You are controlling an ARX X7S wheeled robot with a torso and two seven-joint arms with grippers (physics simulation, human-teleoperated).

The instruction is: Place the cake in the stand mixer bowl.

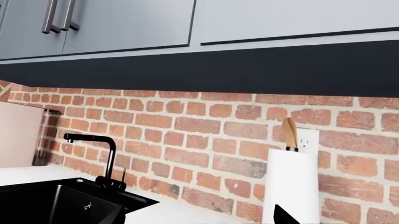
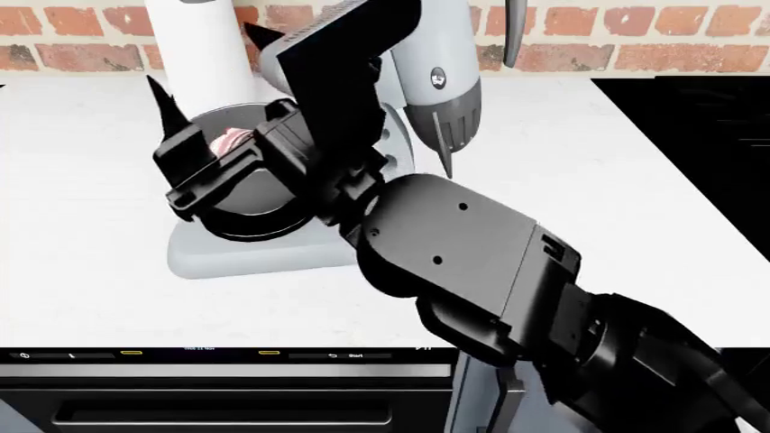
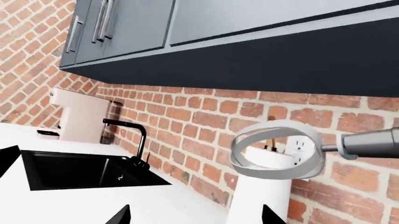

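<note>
The right gripper (image 2: 223,149) hangs over the stand mixer bowl (image 2: 247,194), its fingers open and empty; the cake (image 2: 230,142) (a pink sliver) lies in the bowl. The left gripper is also open — two dark tips show, wide apart.

White counter (image 2: 96,271) carries grey stand mixer (image 2: 259,248) (base partly hidden), apparently paper-towel roll (image 3: 259,196) behind.

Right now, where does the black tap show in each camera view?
Head view: not in it.
Left wrist view: black tap stands behind the sink, against the brick wall.
Right wrist view: black tap stands behind the sink.
Shared landmark: the white paper roll, further along the wall in both wrist views.
</note>
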